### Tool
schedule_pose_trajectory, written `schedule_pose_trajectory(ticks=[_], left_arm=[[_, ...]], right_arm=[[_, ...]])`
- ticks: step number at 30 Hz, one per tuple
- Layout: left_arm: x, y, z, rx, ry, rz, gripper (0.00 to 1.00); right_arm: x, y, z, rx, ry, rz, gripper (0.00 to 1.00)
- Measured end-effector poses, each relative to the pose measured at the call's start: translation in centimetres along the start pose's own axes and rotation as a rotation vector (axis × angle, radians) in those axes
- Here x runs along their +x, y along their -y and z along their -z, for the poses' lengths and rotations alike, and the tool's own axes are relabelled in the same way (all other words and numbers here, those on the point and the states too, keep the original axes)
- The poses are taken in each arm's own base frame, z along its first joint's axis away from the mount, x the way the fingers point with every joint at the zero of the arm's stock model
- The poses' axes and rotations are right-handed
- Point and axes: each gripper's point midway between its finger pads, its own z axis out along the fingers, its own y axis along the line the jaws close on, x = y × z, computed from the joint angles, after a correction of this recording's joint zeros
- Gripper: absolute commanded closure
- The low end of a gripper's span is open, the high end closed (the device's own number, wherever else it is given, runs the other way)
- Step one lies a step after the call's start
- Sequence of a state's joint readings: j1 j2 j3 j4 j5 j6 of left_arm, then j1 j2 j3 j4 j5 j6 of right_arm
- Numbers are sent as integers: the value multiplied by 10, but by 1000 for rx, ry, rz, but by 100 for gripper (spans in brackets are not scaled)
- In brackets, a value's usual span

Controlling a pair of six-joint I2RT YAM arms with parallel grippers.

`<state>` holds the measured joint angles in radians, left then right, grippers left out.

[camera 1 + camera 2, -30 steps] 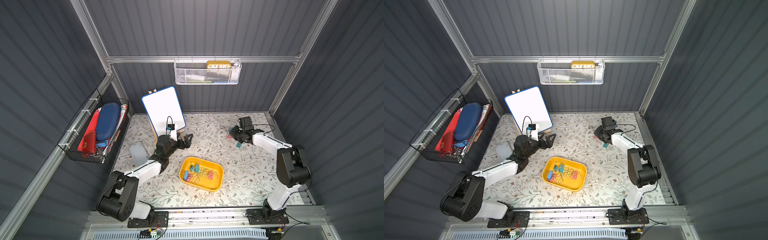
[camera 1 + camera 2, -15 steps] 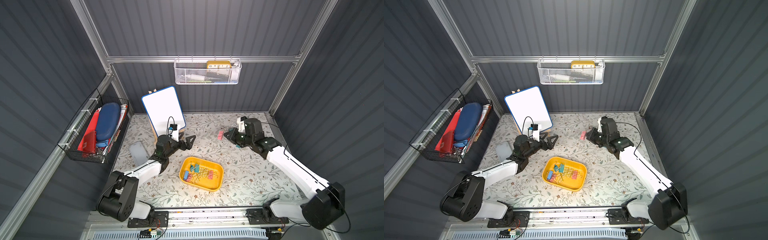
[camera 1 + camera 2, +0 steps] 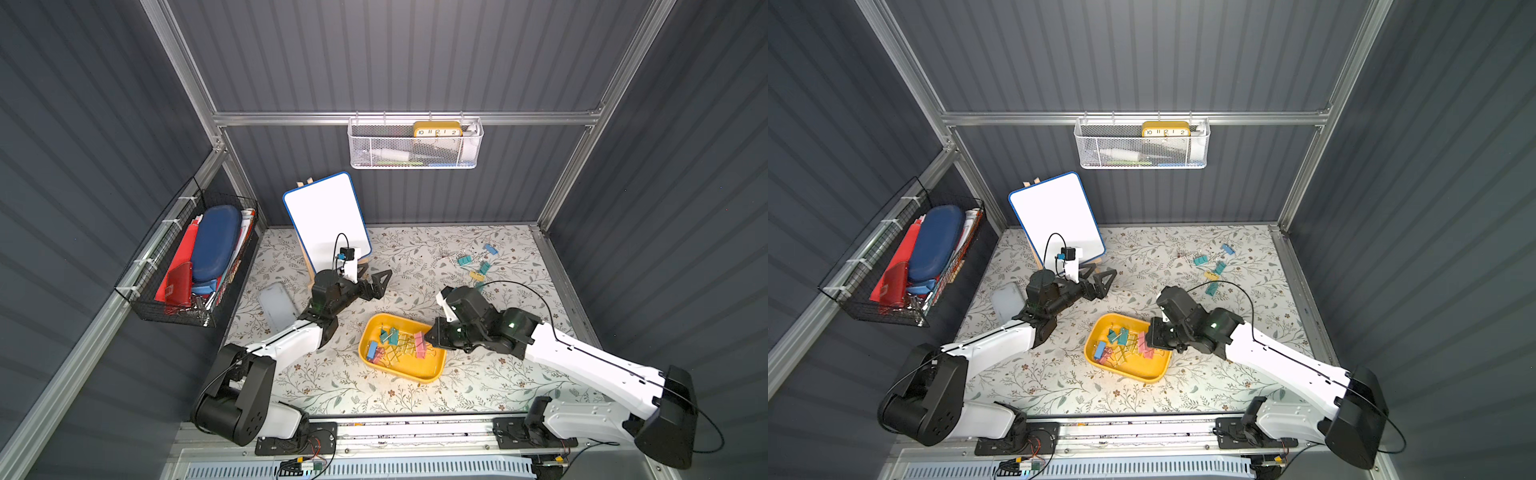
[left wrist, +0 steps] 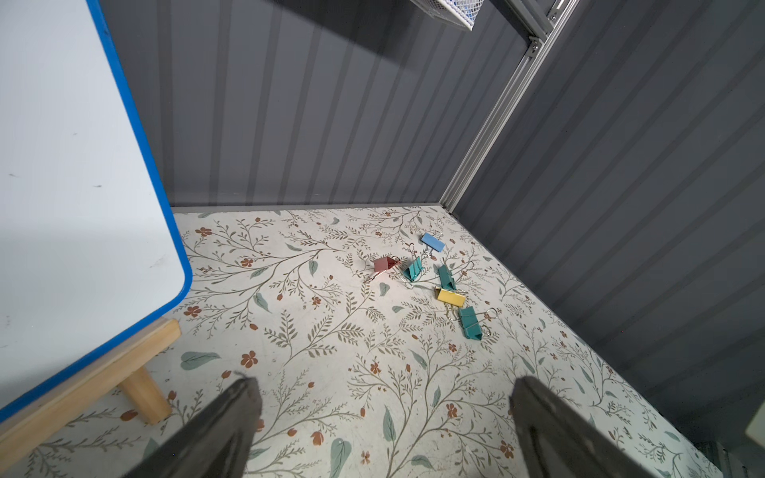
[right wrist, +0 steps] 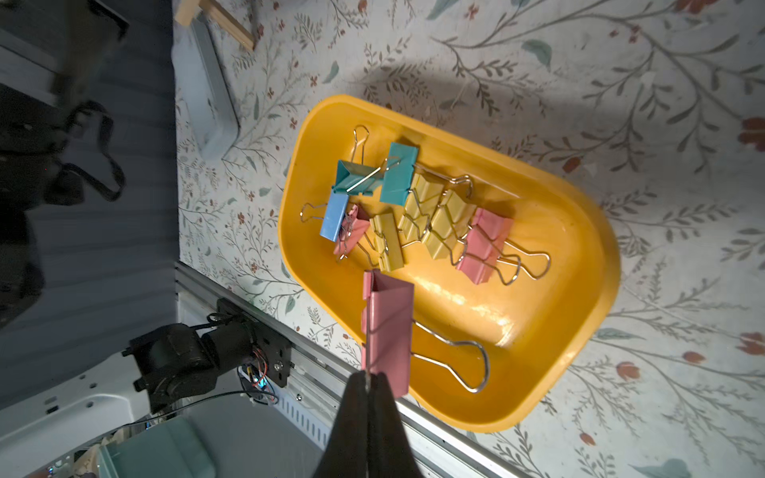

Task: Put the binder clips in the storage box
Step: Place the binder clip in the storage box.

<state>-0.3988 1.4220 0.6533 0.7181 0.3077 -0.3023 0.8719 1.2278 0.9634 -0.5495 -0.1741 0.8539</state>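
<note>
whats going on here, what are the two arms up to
The right gripper is shut on a pink clip, holding it over the yellow box. The box already holds about eight clips. The left gripper is open and empty, hovering near the whiteboard. Six loose clips lie on the table towards its far right corner.
</note>
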Motion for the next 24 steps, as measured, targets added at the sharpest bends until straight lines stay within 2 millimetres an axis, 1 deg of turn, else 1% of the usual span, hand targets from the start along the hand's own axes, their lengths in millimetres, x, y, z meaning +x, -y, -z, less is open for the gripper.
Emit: schedule_pose_trajectory(ticks=[4,7,10,15,16,18,20,24], left_arm=[[0,-2,0,-10,3,1,1],[-1,-3,0,-16,5,1,1],[-1,-3,0,-20,6,1,1],[-1,-4,0,-24,7,0,1],[-1,-4,0,-25,7,-1,1],[-1,-5,0,-31,8,-5,1],[-1,-5,-1,-39,9,-10,1],[1,-7,-1,-62,5,-24,1]], right_arm=[[19,11,-32,61,-64,-12,100],[26,22,-49,107,-86,-27,100],[27,27,-64,129,-89,-41,100],[28,24,-85,127,-84,-44,100],[28,24,-89,128,-83,-44,97],[29,24,-95,129,-81,-45,87],[29,22,-98,126,-75,-51,72],[23,17,-94,109,-38,-32,60]])
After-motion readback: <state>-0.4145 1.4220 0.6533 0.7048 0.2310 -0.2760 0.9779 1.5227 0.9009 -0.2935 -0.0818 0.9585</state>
